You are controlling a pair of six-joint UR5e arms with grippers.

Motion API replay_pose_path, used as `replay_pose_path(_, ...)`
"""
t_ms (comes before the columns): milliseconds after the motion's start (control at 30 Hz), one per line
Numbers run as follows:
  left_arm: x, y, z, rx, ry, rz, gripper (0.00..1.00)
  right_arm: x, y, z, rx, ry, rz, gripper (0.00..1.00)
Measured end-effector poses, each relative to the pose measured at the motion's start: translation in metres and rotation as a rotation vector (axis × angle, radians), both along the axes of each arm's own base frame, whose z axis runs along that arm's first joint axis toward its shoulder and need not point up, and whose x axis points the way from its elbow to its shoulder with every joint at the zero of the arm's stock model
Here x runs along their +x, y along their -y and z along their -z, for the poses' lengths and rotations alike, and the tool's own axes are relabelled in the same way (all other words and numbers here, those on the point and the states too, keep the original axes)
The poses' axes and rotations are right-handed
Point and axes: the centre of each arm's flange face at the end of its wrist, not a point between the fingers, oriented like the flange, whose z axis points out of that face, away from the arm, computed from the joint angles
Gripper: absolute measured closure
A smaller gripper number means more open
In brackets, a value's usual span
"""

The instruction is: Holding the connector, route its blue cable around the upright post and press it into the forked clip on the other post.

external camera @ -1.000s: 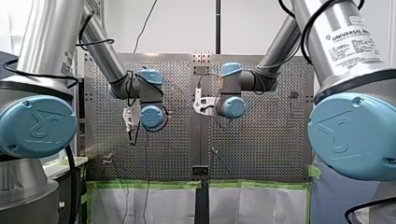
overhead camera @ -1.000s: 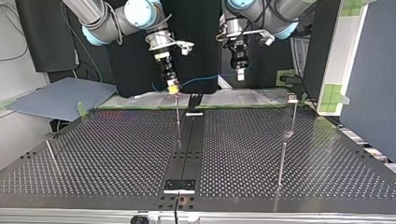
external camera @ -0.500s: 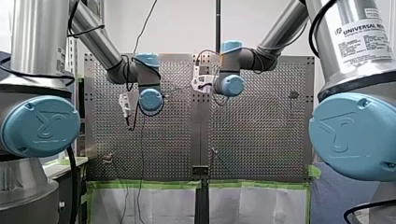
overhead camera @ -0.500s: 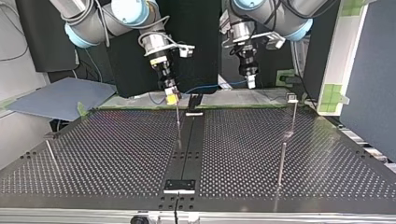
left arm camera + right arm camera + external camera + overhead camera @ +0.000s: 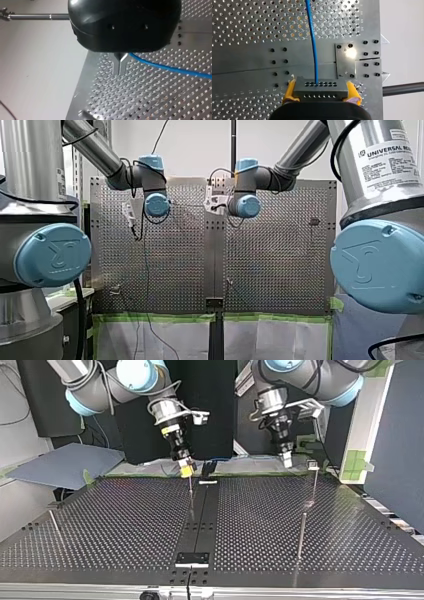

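Wall: white, plain (image 5: 190, 150), behind the table's far edge.
Table: perforated metal (image 5: 125, 525), dark centre strip.
Edge tape: green (image 5: 160, 317).
Sheet: grey-blue (image 5: 65, 462), top view's left.
Partition: dark blue (image 5: 397, 450), top view's right.

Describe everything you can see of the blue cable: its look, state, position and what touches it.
The blue cable is thin, round and smooth, seemingly plastic-sheathed. One end enters a hole in the grey connector, which my right gripper clamps between yellow pads. From there it runs almost straight over the perforated table to my left gripper, meeting the root of its closed metal fingers. It looks fairly taut, without loops or kinks.
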Motion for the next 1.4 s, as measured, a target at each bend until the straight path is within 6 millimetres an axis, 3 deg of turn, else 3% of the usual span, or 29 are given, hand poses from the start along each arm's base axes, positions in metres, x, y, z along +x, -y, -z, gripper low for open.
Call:
replay_pose_path(300, 0.012, -0.023, -0.032, 0.000, 0.041, -0.011, 1.00, 0.009, 0.006, -0.022, -0.024, 0.025, -0.028, 1.00)
replay_pose_path(1067, 0.056, -0.039, -0.112, -0.011, 0.120, -0.030, 1.00, 0.025, 0.018, -0.073, -0.067, 0.076, -0.055, 1.00)
replay_pose_path(1400, 0.079, -0.048, -0.124, -0.015, 0.134, -0.027, 1.00, 0.030, 0.022, -0.089, -0.085, 0.101, -0.067, 1.00)
